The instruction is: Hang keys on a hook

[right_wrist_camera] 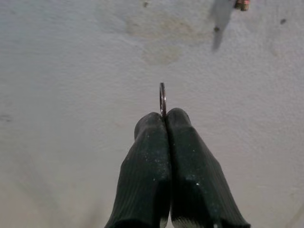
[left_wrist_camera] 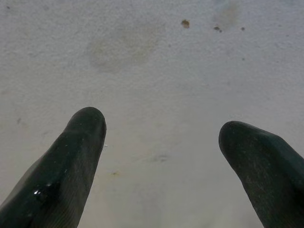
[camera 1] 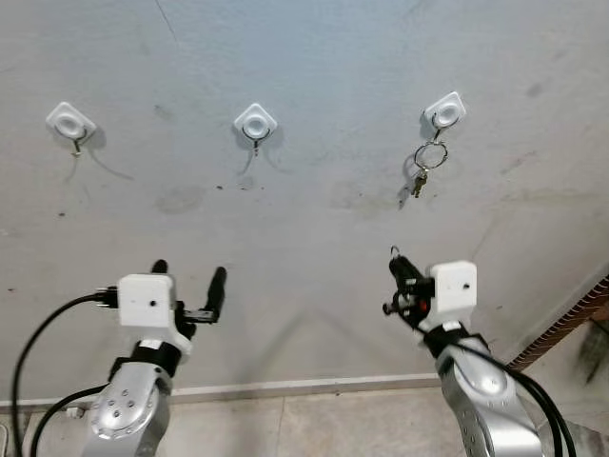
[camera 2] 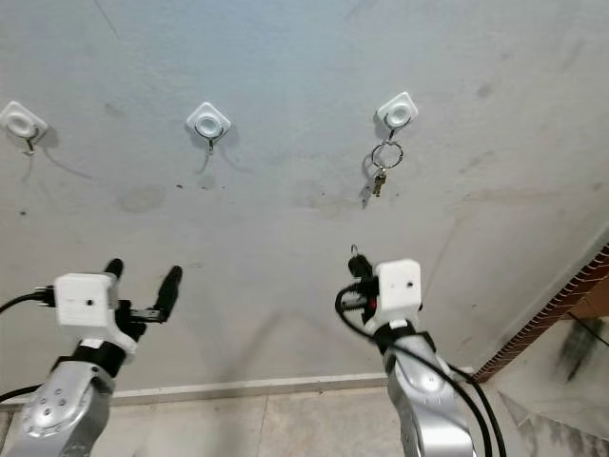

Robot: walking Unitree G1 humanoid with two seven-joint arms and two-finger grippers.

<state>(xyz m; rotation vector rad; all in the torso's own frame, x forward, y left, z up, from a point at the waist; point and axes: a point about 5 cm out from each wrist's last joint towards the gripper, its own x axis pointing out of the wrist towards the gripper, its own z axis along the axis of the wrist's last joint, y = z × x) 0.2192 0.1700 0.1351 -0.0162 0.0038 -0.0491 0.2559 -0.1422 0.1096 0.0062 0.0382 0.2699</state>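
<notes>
Keys [camera 1: 424, 171] on right hook [camera 1: 444, 113] — right hand [right_wrist_camera: 163, 115] pinching ring [right_wrist_camera: 162, 99]

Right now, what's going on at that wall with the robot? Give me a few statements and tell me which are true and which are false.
1. Three white hooks are stuck on the wall. True: left hook, middle hook, right hook.
2. A bunch of keys hangs from the middle hook. False: it hangs from the right hook.
3. The right gripper pinches a thin metal ring between shut fingers. True.
4. The left gripper is clamped on a key. False: its fingers stand apart with nothing between them.
5. The left hook is bare. True.
</notes>
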